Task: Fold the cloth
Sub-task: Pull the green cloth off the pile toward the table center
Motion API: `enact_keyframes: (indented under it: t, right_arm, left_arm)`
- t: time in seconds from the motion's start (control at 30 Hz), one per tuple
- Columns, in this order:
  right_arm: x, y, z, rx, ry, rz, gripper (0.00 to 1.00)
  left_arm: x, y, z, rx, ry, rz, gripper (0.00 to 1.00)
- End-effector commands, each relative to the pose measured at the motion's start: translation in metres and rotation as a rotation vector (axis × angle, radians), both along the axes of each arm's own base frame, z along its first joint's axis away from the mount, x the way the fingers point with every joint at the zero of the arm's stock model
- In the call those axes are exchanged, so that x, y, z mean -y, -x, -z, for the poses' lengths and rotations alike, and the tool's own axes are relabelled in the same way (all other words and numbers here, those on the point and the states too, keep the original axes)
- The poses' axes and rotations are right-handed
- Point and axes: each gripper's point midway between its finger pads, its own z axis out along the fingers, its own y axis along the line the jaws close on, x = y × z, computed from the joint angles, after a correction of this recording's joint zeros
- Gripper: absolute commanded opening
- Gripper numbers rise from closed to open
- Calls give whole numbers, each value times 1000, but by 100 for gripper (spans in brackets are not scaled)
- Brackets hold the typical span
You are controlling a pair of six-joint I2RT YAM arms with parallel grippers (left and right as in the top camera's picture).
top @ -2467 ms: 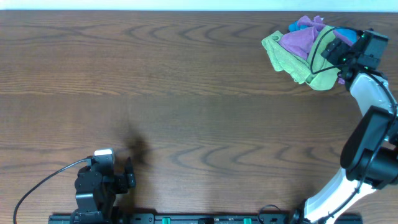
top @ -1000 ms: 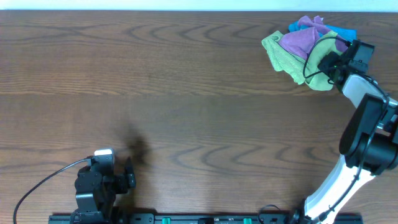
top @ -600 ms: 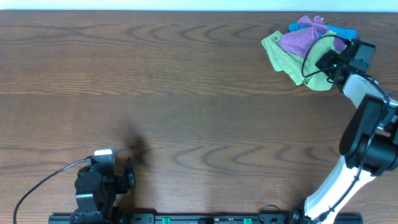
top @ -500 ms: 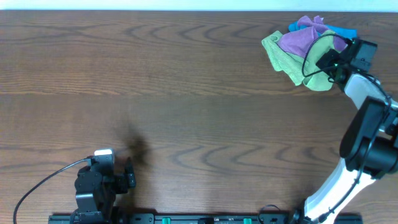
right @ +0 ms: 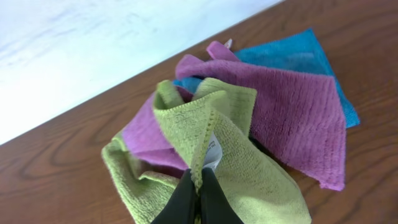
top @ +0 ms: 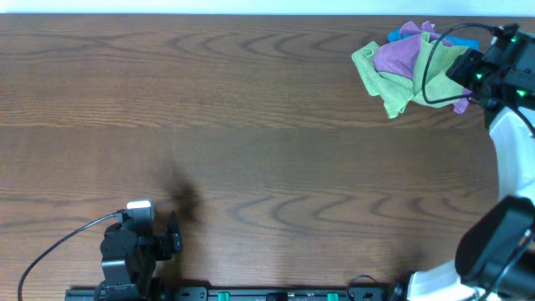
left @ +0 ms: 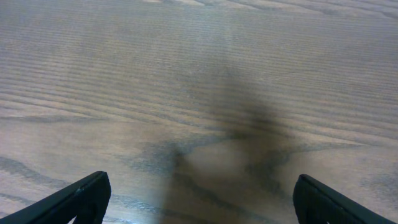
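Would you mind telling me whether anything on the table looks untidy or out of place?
Yes: at the far right corner of the table the cloths lie in a crumpled heap. The lime-green cloth is bunched up and tangled with a purple cloth and a blue cloth, one fold pinched in the right gripper.

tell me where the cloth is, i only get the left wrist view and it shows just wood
Observer: The lime-green cloth is in a heap at the far right corner of the table.
Operator: is anything on it
Observer: The right pincer is shut on a raised fold of it.
Operator: what else is in that heap
Observer: A purple cloth and a blue cloth lie tangled with it.
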Motion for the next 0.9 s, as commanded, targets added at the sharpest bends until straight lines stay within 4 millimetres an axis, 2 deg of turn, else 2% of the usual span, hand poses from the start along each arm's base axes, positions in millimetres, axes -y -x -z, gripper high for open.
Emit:
enact_keyframes:
  t: [0.0,0.23,0.4,0.63,0.87]
  right_arm:
    - [-6,8,-41,73,57,-47,1]
    - [-25,38,-87,133,69,-95,1]
    - [-48,55,-103,144,49,-155,1]
    - [-102,66,-126,194,29,-296,2]
    - [-180,75,-136,215,-70,-493,1]
  left_arm:
    - [-4,10,16,-69,-35,0,95]
    - [-4,10,16,-69,-35,0,95]
    - [-4,10,16,-69,-35,0,95]
    - [-4,10,16,-69,-35,0,95]
    - [-4,10,16,-69,-35,0,95]
